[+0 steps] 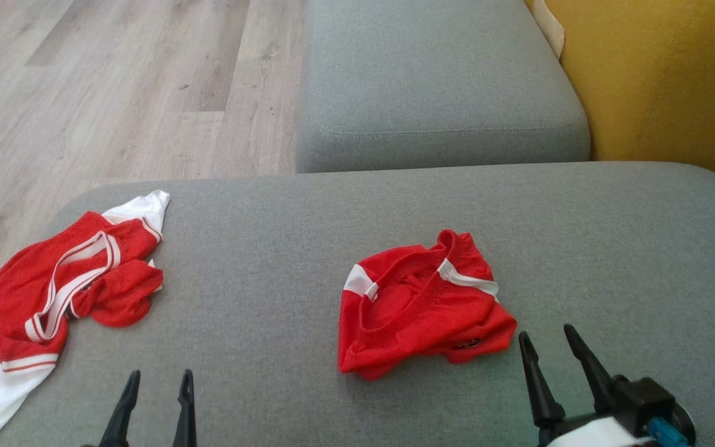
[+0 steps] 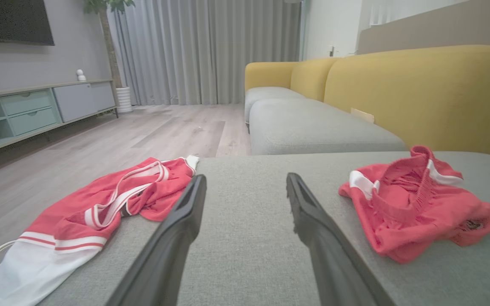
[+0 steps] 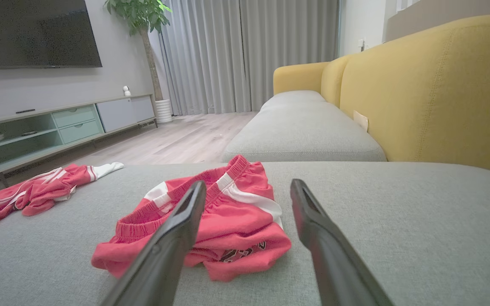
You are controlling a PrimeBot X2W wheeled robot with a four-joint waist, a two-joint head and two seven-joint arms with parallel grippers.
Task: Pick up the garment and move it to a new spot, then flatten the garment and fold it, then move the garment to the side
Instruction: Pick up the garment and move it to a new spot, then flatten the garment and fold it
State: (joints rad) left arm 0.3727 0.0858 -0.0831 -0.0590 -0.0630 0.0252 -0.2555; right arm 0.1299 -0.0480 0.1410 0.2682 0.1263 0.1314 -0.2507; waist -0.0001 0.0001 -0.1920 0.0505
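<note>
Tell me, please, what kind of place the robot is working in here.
Most likely a home living room: there is a yellow-backed sofa with grey seat cushions, a wall-mounted television above a low cabinet, and floor-length curtains at the far end.

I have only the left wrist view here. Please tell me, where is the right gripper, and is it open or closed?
Observer: The right gripper is open and holds nothing. In the head view its fingertips stand close by the near right corner of the red shorts.
Operator: Do the shorts lie straight ahead of it?
Observer: Not quite. In the right wrist view they lie ahead and somewhat to that view's left: one finger crosses in front of them, while the other points at bare grey cushion.
</note>
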